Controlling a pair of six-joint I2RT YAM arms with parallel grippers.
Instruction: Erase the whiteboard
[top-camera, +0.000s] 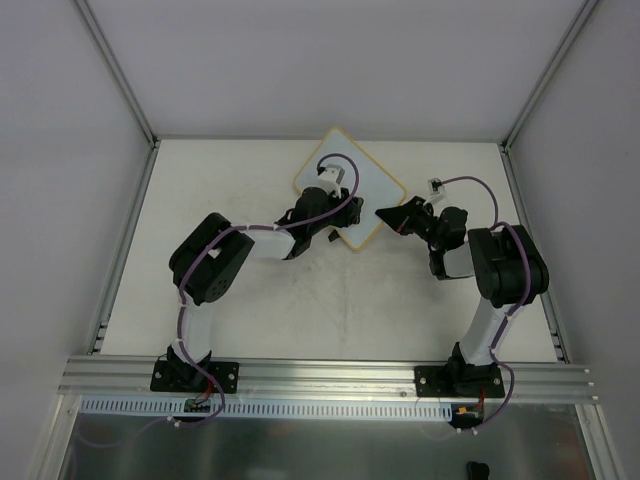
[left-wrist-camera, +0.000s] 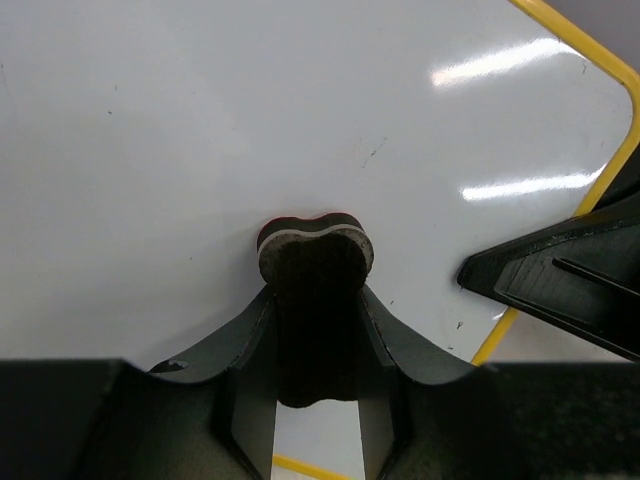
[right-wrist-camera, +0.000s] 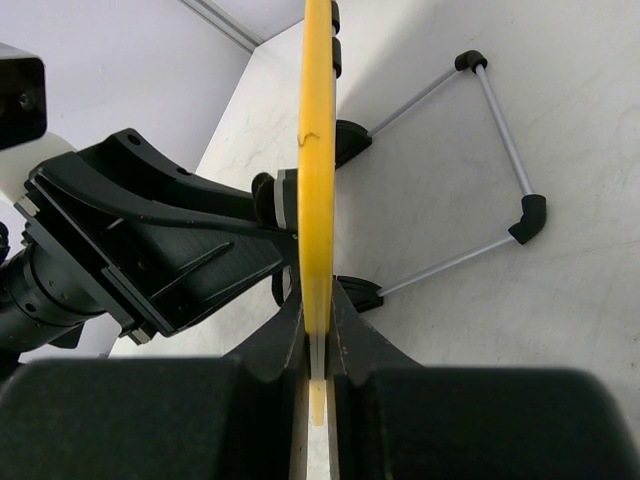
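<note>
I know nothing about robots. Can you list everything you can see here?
off-white flat table: one, off-white, under everything
silver metal rail: one, silver, table's near edge
yellow-framed white rectangular whiteboard: one, white and yellow, far middle
dark eraser block with pale layer: one, black, against the board's face
grey wire stand with black corners: one, grey, board's back side
left gripper: one, black, shut on the eraser block
right gripper: one, black, shut on the whiteboard's edge

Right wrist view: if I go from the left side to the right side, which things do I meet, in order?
Left arm's fingers → eraser that they press on the board → whiteboard, seen edge-on → wire stand behind it.
</note>
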